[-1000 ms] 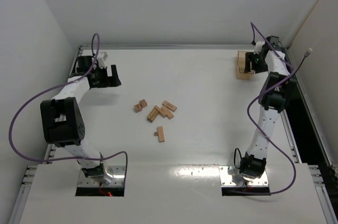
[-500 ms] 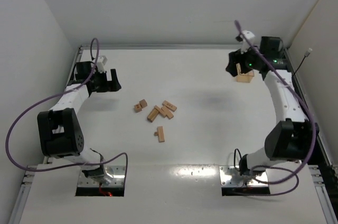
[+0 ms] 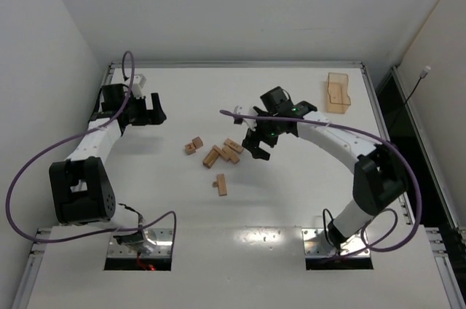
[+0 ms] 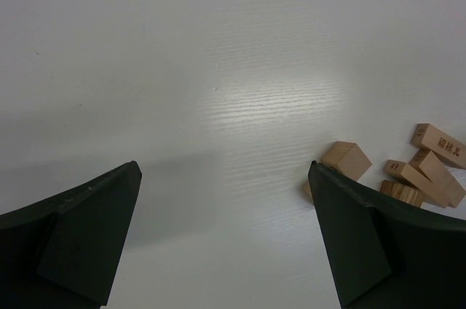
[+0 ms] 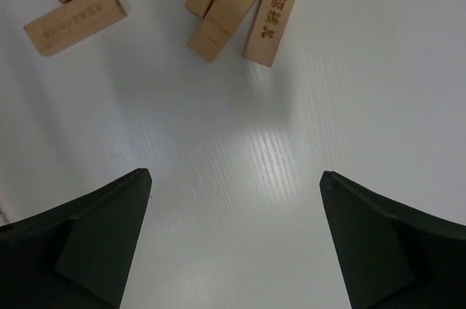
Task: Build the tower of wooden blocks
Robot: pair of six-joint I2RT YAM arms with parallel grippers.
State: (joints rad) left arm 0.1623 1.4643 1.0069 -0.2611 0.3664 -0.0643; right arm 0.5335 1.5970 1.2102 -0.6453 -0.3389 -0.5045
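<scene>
the right gripper (image 3: 256, 150), jaws wide and empty, hovers just right of the loose wood blocks (image 3: 230, 153) at centre frame, their long axes slanting up its wrist view, none yet stacked, while the left gripper (image 3: 149, 108), also spread wide, hangs well apart at upper left.

The blocks (image 3: 222, 154) lie loose on the table (image 3: 291, 200), left of centre. Two blocks lie apart, towards the near edge. The right gripper (image 3: 256, 151) is just right of the cluster and the left gripper (image 3: 156, 108) is well to its left. The tray (image 3: 338, 93) sits at the far right.
</scene>
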